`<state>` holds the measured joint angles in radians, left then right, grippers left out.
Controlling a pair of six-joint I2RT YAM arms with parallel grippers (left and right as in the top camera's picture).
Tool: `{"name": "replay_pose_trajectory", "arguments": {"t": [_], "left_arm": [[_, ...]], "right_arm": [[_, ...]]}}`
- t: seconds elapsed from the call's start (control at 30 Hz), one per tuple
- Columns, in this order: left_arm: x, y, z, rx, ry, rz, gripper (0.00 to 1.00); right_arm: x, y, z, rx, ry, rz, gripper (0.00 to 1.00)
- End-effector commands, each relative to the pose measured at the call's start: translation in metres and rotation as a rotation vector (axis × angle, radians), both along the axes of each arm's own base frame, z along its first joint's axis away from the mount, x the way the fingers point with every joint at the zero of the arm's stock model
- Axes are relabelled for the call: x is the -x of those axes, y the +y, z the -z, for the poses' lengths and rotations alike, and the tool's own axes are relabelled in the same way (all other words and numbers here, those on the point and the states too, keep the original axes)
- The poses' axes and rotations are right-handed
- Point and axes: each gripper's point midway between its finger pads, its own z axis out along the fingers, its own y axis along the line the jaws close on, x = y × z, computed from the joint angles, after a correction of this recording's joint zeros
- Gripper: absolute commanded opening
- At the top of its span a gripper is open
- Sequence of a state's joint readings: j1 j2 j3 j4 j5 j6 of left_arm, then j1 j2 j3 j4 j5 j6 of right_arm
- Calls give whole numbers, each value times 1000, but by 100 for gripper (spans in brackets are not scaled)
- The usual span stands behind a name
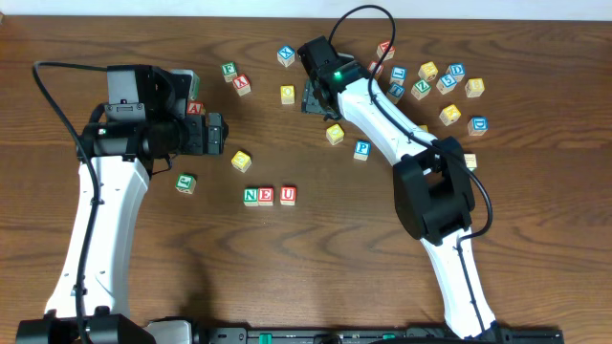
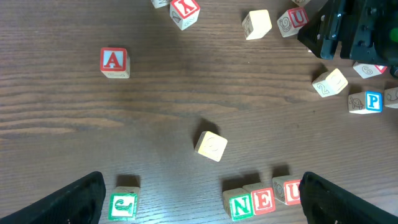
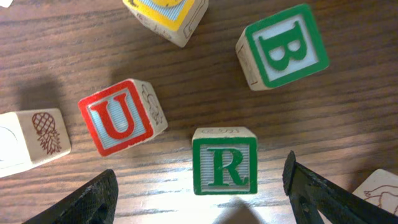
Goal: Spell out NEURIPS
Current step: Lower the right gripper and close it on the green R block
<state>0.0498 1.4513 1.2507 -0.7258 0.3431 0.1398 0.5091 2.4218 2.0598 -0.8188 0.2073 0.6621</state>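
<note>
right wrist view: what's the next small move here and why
Probably lower the right gripper straight down and close its fingers on the green R cube. The row reads N E U so far, R comes next, and that cube sits between the open fingers.

On my feed the left arm (image 1: 100, 229) and right arm (image 1: 382, 119) are built alike: glossy white link shells joined by bulky black joint housings (image 1: 435, 196). A thin black cable (image 1: 37, 76) loops off each. A green light (image 1: 337, 78) glows on the right wrist. The fingers (image 3: 81, 202) look matte black and wedge-shaped.
</note>
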Motion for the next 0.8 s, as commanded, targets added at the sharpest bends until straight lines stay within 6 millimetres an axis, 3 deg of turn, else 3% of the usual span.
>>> {"name": "replay_pose_trajectory", "arguments": {"t": [0.0, 0.33, 0.77], "left_arm": [[-4, -1, -9, 0, -28, 22, 98], [-4, -1, -9, 0, -29, 22, 98], [-4, -1, -9, 0, -29, 22, 98]], "right_arm": [[-9, -7, -7, 31, -41, 18, 80], [-12, -18, -7, 34, -35, 38, 73], [-11, -21, 1, 51, -22, 41, 73]]}}
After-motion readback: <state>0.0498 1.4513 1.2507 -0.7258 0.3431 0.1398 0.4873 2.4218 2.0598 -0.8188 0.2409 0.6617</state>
